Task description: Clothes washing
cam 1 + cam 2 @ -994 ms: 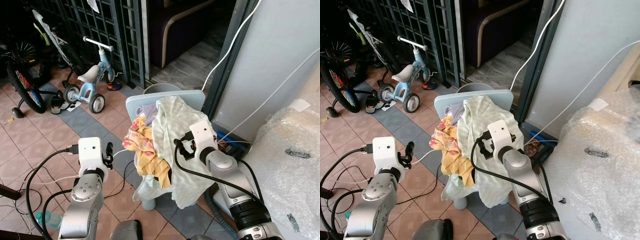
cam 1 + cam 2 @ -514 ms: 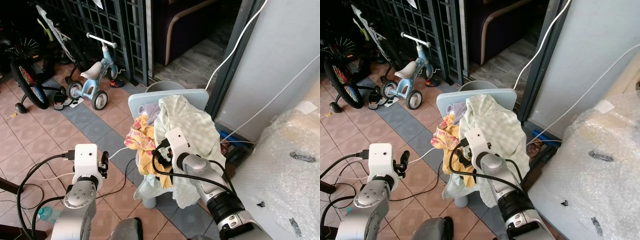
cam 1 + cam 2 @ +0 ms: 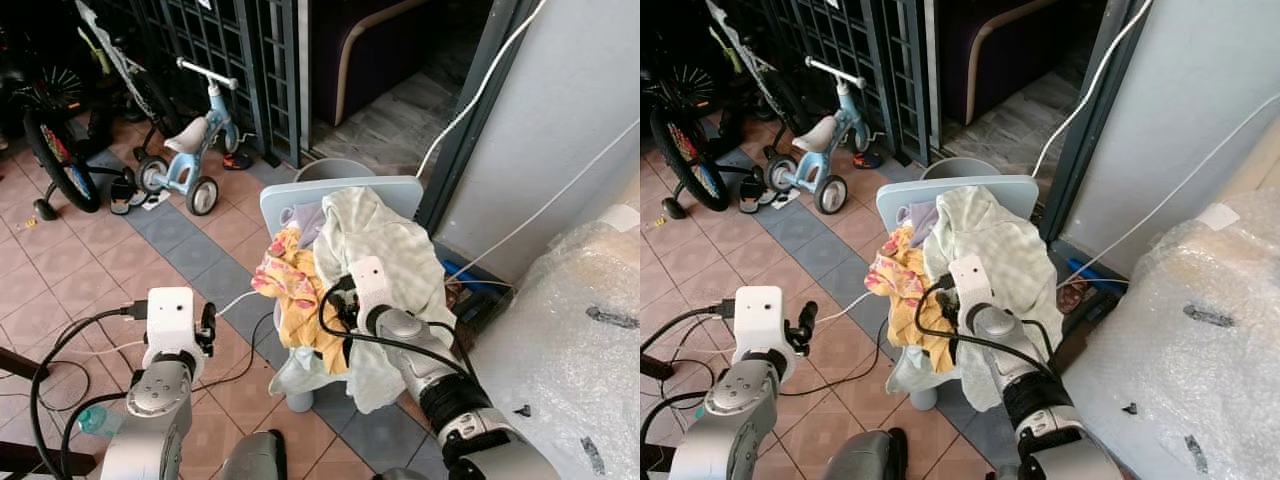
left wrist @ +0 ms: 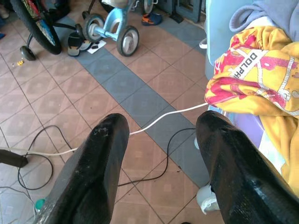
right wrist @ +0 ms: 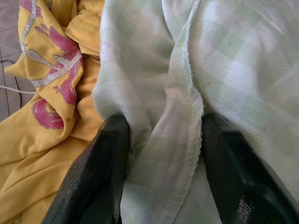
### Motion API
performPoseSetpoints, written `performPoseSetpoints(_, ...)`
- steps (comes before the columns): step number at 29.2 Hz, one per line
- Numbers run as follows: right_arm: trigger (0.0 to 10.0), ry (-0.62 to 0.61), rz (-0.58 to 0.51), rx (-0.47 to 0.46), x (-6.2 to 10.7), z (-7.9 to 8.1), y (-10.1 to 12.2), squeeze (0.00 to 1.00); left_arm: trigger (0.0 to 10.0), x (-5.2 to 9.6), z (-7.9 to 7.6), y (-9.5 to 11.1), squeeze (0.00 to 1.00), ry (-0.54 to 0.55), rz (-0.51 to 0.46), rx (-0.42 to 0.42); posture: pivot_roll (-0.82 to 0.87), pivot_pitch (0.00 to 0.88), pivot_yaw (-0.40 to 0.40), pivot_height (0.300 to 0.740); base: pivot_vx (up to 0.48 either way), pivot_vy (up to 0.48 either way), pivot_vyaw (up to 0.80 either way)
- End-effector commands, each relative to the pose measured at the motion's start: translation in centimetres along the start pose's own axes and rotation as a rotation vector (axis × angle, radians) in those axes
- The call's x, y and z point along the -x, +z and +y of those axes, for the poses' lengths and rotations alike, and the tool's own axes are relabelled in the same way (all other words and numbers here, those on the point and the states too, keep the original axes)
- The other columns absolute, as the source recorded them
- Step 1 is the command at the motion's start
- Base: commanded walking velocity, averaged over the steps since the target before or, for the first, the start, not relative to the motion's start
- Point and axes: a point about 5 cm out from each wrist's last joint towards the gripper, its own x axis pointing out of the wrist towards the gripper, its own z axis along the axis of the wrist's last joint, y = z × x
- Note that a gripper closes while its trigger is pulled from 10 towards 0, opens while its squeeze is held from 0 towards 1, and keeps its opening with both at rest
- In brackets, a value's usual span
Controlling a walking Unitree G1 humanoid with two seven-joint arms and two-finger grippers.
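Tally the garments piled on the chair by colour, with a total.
Pale green checked garment: 1
Yellow garment with red print: 1
Lavender-grey garment: 1
Total: 3 garments that can be told apart on the light blue chair; more may be hidden underneath.

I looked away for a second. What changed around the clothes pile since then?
The right gripper came down and left from over the middle of the pale green cloth to a fold at its left edge, its open fingers now pushed in around that fold. The left gripper dropped a little and stays open over the floor. The yellow garment and the chair lie as before.
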Motion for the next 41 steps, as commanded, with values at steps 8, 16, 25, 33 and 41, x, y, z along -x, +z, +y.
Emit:
performPoseSetpoints(8, 0.0, 0.004, 0.007, 0.012, -0.2, 0.4, -0.3, 0.00, 10.0, -0.4, 0.0, 0.0, 0.00, 0.006, 0.010, -0.010, 0.12, 0.092, 0.023, 0.740, 0.000, 0.000, 0.00)
performPoseSetpoints(16, 0.0, 0.020, -0.001, 0.015, -0.4, 0.7, -0.1, 0.00, 10.0, -0.5, -0.1, 0.1, 0.00, 0.012, 0.009, -0.013, 0.12, 0.087, 0.021, 0.740, 0.000, 0.000, 0.00)
performPoseSetpoints(25, 0.0, 0.024, -0.154, -0.093, 0.1, 0.3, 2.9, 0.00, 10.0, -0.8, -0.5, 0.8, 0.00, -0.001, -0.039, -0.007, 0.10, 0.077, 0.022, 0.740, 0.000, 0.000, 0.00)
performPoseSetpoints(33, 0.0, 0.009, -0.380, -0.188, 1.9, -1.1, 6.8, 0.00, 10.0, -1.6, -0.9, 2.5, 0.00, 0.039, -0.150, 0.024, 0.07, 0.068, 0.024, 0.740, 0.000, 0.000, 0.00)
performPoseSetpoints(41, 0.0, -0.085, -0.681, -0.159, 5.3, -2.6, 11.5, 0.00, 10.0, -1.7, -1.3, 2.8, 0.00, 0.031, -0.186, 0.037, 0.06, 0.050, 0.022, 0.740, 0.000, 0.000, 0.00)
